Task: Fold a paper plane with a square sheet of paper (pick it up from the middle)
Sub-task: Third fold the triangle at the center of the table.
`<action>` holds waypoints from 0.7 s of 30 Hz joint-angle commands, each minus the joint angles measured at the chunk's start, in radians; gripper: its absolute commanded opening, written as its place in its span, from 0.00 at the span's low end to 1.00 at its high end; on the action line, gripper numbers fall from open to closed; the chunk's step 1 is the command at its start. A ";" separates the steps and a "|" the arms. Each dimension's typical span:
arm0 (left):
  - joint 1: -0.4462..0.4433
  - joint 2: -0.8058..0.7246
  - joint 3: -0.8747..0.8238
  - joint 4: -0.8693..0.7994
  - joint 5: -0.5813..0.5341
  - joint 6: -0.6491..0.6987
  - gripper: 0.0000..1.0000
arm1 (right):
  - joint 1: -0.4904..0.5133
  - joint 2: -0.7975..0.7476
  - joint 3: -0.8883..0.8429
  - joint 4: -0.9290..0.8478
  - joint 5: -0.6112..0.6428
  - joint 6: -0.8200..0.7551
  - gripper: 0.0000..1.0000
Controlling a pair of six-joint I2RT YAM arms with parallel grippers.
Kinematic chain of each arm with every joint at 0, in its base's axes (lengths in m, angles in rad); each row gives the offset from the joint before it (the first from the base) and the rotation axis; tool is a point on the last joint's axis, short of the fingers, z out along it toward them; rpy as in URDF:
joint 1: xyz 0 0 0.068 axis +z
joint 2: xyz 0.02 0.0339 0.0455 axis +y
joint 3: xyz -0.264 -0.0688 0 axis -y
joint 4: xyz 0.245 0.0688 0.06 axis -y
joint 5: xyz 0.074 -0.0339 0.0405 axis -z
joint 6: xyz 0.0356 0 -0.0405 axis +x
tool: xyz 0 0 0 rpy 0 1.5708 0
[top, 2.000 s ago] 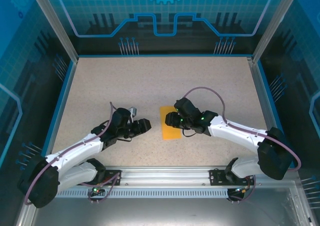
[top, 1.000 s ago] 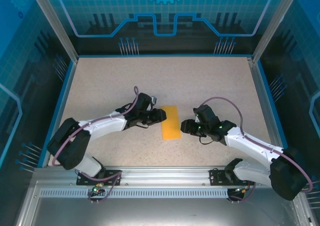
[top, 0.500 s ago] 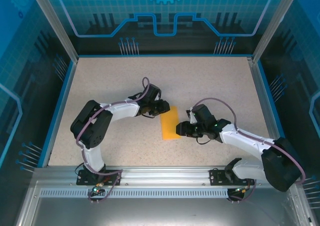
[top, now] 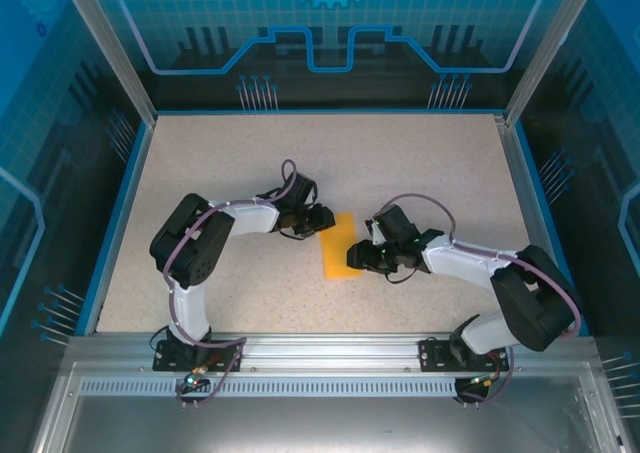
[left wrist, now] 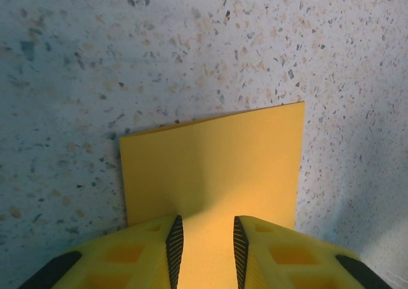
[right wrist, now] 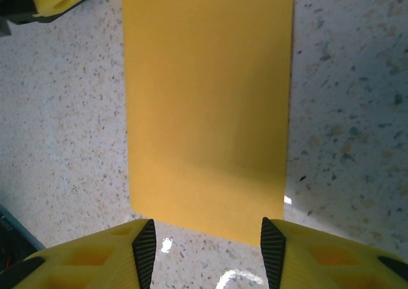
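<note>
We see the folded square sheet of paper mid-counter, between the narrowly parted left end effector and the wider-parted right end effector.

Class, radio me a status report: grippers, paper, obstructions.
Left gripper narrowly open over one paper edge. Right gripper half open at another edge. Paper a flat rectangle on table. Nothing in the way.

The speckled beige desk carries one orange-yellow sheet of paper, folded into a narrow rectangle, lying flat near the desk's middle.
</note>
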 commanded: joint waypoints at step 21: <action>0.020 0.032 -0.052 0.031 0.069 0.016 0.32 | -0.050 0.104 0.003 0.155 -0.107 0.032 0.49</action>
